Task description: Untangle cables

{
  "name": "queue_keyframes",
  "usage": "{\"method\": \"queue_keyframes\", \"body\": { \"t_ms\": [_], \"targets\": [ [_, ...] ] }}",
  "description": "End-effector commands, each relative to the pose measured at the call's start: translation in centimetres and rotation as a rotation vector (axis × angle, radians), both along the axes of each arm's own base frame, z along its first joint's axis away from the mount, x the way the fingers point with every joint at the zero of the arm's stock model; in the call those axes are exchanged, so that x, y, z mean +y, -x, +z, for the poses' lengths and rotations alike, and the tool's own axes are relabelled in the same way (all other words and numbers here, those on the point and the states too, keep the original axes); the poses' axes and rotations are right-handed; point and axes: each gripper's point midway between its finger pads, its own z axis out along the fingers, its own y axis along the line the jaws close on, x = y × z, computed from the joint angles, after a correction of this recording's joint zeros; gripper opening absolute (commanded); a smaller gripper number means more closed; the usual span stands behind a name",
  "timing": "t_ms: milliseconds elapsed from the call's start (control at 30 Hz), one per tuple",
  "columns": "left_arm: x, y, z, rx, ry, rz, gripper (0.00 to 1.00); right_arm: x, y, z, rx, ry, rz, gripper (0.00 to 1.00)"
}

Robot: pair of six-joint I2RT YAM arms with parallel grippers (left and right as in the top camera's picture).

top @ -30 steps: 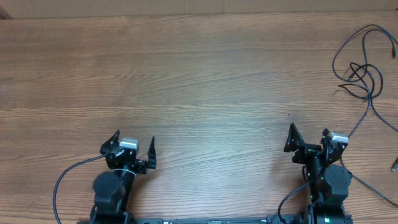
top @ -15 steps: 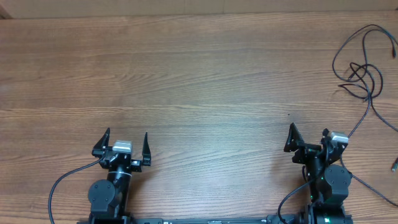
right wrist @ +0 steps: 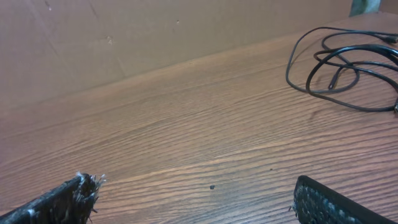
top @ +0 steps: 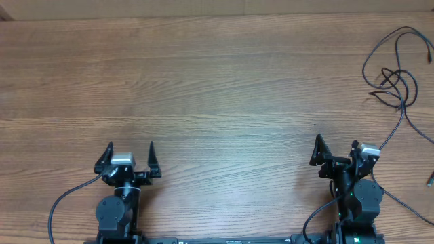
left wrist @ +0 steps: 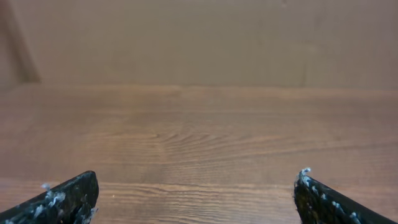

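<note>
Task looks unstarted; cables lie tangled at far-right edge of bench, well apart from the left arm; left end effector & right end effector spread wide, empty; all untangling left.

Overhead, the cables leave the picture at its right edge in more than one place. The number of cords in the tangle cannot be told, and the crossings are too fine to trace. A small dark stub is cut by the same edge, and whether it joins the tangle cannot be told.

In the right wrist view the cables are cropped at the right edge.

The wrist views show only the fingertips of the left end effector and the right end effector. The bottom edge cuts off the rest.

Overhead, the bottom edge cuts off the left arm and the right arm.
</note>
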Motion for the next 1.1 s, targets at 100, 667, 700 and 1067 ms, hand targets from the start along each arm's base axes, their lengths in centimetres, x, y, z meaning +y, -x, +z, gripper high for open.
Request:
{"method": "queue_keyframes", "body": {
  "t_ms": [100,667,700,1067],
  "targets": [
    [1.45,0.12,0.29,-0.022,0.066,0.087,1.00,0.01,0.00,-0.31,0.002,-0.008,0.000,1.00],
    [1.30,0.10,0.26,-0.019,0.052,0.078,1.00,0.01,0.00,-0.31,0.002,-0.008,0.000,1.00],
    [1.30,0.10,0.25,-0.018,0.052,0.078,1.00,0.01,0.01,-0.33,0.003,-0.008,0.000,1.00],
    [1.30,0.10,0.26,-0.019,0.052,0.078,1.00,-0.12,0.05,0.27,-0.023,-0.006,-0.005,1.00]
  ]
}}
